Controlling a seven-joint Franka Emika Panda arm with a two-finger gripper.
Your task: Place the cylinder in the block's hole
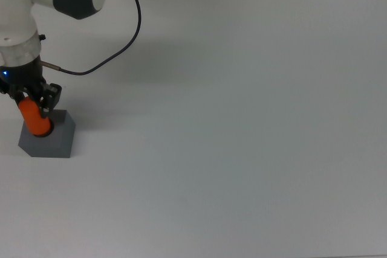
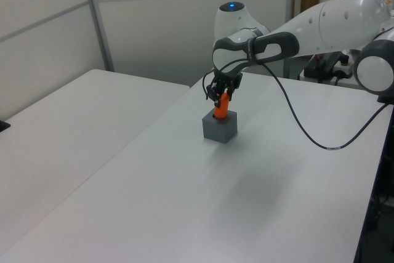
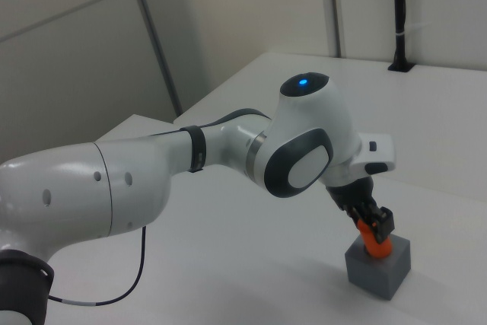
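Now the gripper (image 1: 33, 98) grips the cylinder (image 1: 34, 119), its lower end seated in the block (image 1: 54, 140) (hole hidden beneath it). Insertion looks under way; next, I judge, release and lift straight up.

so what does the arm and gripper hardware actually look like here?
White glossy arm with dark grey joint bands and caps. Blue indicator light glows on one joint. A black cable loops loose from the wrist. The gripper is small and black.
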